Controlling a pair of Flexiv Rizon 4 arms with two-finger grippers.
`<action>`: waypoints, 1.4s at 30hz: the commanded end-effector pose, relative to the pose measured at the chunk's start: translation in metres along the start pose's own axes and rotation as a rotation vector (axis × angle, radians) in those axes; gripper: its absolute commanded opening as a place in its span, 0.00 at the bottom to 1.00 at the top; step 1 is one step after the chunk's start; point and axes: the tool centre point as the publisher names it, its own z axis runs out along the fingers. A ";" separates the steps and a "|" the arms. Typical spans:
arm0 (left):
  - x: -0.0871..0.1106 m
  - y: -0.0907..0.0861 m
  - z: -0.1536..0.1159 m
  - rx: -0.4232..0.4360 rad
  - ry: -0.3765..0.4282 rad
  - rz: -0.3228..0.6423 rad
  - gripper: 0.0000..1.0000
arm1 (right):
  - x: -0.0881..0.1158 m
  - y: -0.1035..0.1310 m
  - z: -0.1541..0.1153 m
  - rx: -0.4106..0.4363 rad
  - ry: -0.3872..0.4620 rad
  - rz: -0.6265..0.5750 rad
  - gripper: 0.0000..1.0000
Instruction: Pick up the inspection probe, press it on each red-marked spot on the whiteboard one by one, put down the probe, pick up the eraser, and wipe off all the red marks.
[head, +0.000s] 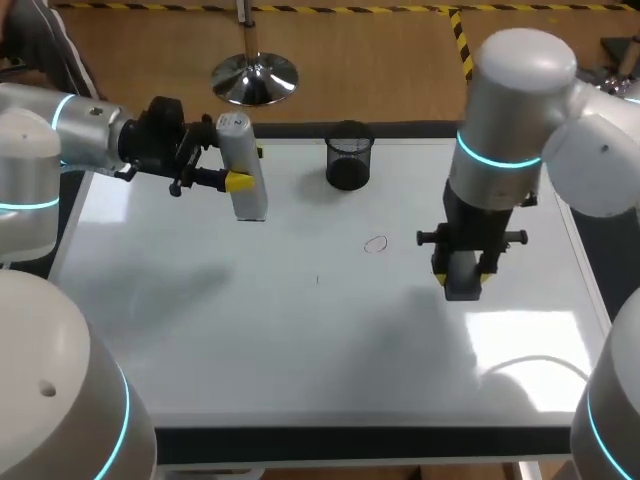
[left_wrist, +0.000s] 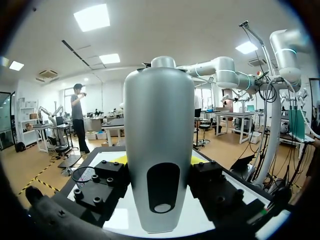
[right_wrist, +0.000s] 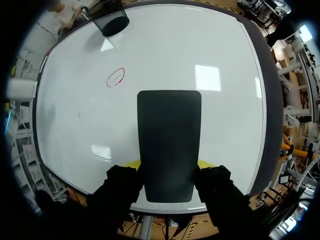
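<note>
Wiping is judged in hand: the eraser (right_wrist: 169, 145) is pinched by the right pincer (head: 462, 271) near the red mark (head: 376, 244), to be swept next; the probe (head: 250, 200) is pinched by the left pincer (head: 241, 168).

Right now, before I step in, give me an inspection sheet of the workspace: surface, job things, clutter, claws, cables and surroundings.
Surface: glossy white whiteboard, with one red hand-drawn oval mark near its middle and a small dark tick close by.
Job's things: silver-grey bottle-shaped inspection probe is held above the board's far left part. The dark rectangular eraser block is held over the board, to the right of the oval.
Clutter: black mesh cup standing at the board's far edge.
Claws: left claw shut on the probe, right claw shut on the eraser.
Cables: some hanging around a robot stand, beyond the board.
Surroundings: floor with yellow-black tape, other robot arms and a standing person.
</note>
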 end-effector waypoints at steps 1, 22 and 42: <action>0.000 -0.001 0.000 0.002 0.000 0.002 0.00 | 0.021 0.011 0.002 0.019 -0.044 -0.003 0.00; 0.000 -0.001 0.000 0.002 0.000 0.002 0.00 | 0.091 0.034 0.001 -0.013 0.034 -0.105 0.00; 0.000 -0.001 0.000 0.002 0.000 0.002 0.00 | 0.156 0.065 0.024 0.020 0.074 -0.175 0.00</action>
